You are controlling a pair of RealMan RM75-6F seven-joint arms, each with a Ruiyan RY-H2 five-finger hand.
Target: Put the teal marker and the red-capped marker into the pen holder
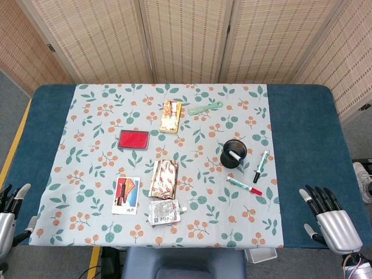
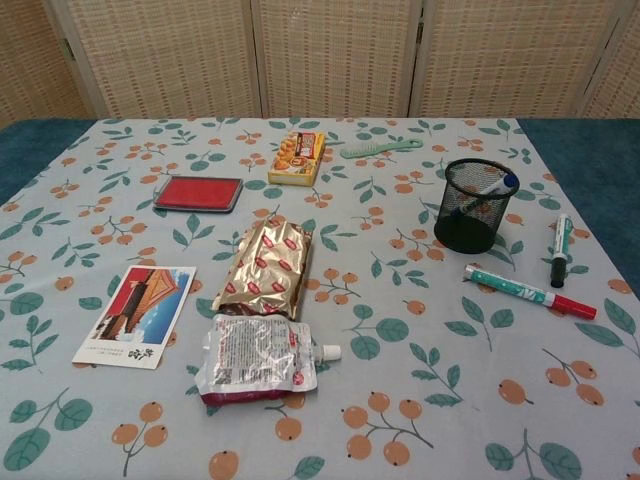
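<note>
Both markers lie loose on the cloth (image 1: 87, 157), right side, nothing grasped yet. Red-capped marker (image 2: 528, 292) lies just near of the pen holder (image 2: 478, 206), red cap pointing right. Teal marker (image 2: 559, 250) lies just right of the holder, black cap toward the near edge, close to the red-capped one but apart from it. Holder stands upright and already has one blue-tipped pen (image 2: 483, 192) leaning inside.

Right hand (image 1: 330, 218) sits at the near right corner, fingers spread, released, holding nothing. Left hand (image 1: 9, 212) is at the near left edge, only partly in frame; fingers look apart and empty, though the rest is cut off.

Step in hand, as I judge it: reach w/ the right hand, since both markers are on its side. Advice: take the red-capped marker first, it's nearer the hand. Pinch mid-barrel across its width so it doesn't roll, lift clear, tip it upright, then lower into the holder on the side away from the leaning pen. Risk: holder looks light mesh, so a sideways knock could tip it; come down from above, not across. Other items (snack packs, stamp pad, card, comb) are well left, no obstacle.
</note>
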